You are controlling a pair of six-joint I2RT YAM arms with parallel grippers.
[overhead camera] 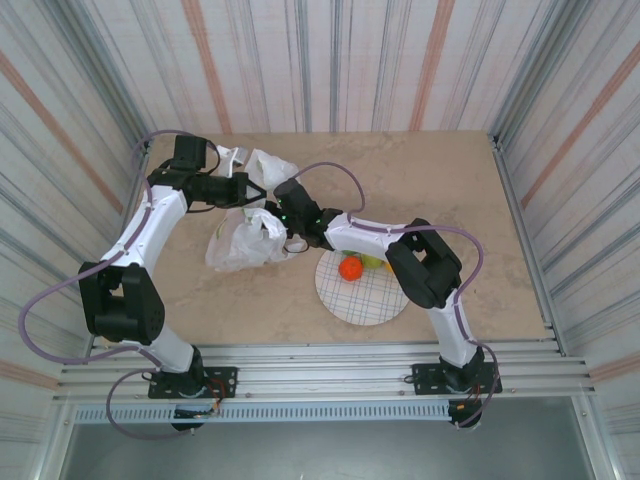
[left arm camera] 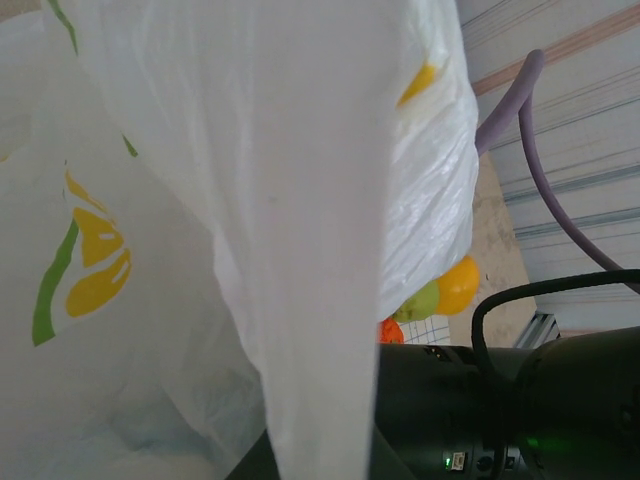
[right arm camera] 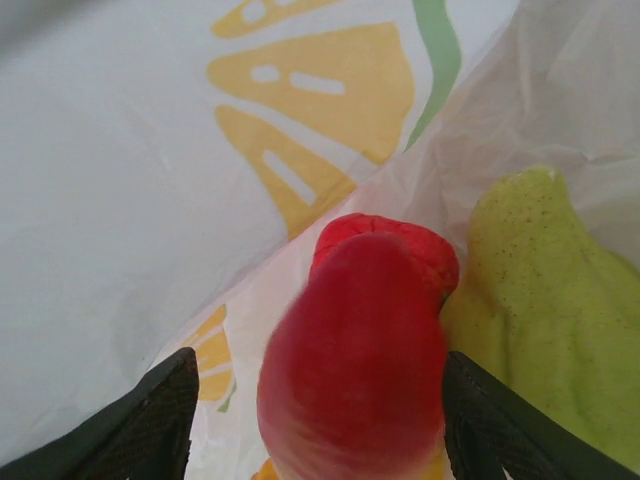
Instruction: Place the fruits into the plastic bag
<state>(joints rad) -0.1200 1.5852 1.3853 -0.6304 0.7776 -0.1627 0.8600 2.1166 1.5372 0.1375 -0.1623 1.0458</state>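
Top external view: on the worktop (overhead camera: 450, 180) we see the plastic bag (overhead camera: 240, 240), its upper edge clamped in the closed left fingers (overhead camera: 256, 190). Right wrist view: inside the bag we find the right fingers (right arm camera: 160, 425) apart, a red fruit (right arm camera: 355, 360) between them and a green pear (right arm camera: 550, 320) just beyond one finger.

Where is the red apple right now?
Right wrist view: the red apple sits inside the plastic bag, between the fingers of the right pincer, beside the green pear.
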